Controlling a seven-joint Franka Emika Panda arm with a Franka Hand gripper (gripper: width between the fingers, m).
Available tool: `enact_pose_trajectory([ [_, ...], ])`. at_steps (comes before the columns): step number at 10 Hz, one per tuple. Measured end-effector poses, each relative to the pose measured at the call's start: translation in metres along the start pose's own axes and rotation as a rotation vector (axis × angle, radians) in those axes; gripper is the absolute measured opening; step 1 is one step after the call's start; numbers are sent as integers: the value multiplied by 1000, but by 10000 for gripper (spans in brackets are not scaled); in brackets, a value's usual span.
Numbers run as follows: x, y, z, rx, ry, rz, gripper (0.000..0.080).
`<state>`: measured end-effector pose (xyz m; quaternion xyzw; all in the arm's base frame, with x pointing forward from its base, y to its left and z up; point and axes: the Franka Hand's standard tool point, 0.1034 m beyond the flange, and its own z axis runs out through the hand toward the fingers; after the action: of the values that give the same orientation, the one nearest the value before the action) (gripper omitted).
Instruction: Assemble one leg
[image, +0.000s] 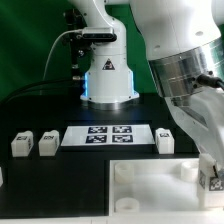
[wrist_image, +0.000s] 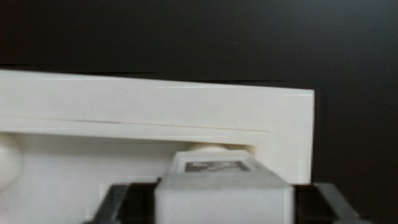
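My gripper (wrist_image: 222, 208) is shut on a small white leg (wrist_image: 222, 190). The leg's round peg end (wrist_image: 217, 157) points toward the large white panel (wrist_image: 143, 110). The dark fingers (wrist_image: 132, 200) press on both sides of the leg. In the exterior view the gripper (image: 211, 176) is at the panel's (image: 150, 195) right end and holds the tagged leg (image: 214, 184) just over it. A round corner socket (image: 185, 170) shows beside it. Three more legs lie on the black table: two on the exterior view's left (image: 22, 143) (image: 47, 143) and one on its right (image: 166, 140).
The marker board (image: 108, 135) lies flat between the loose legs. The robot base (image: 108, 85) stands behind it. The arm's large white body (image: 185, 60) fills the upper right of the exterior view.
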<state>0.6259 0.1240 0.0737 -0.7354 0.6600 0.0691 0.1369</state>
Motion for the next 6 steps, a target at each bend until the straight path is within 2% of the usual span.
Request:
enact_pose_trajectory([
  [1, 0, 1, -1, -28, 12, -170, 515],
  [2, 3, -2, -3, -36, 27, -383, 607],
  [3, 3, -3, -5, -55, 52, -578, 607],
  [4, -1, -3, -4, -68, 61, -710, 641],
  [6, 4, -3, -4, -74, 56, -905, 647],
])
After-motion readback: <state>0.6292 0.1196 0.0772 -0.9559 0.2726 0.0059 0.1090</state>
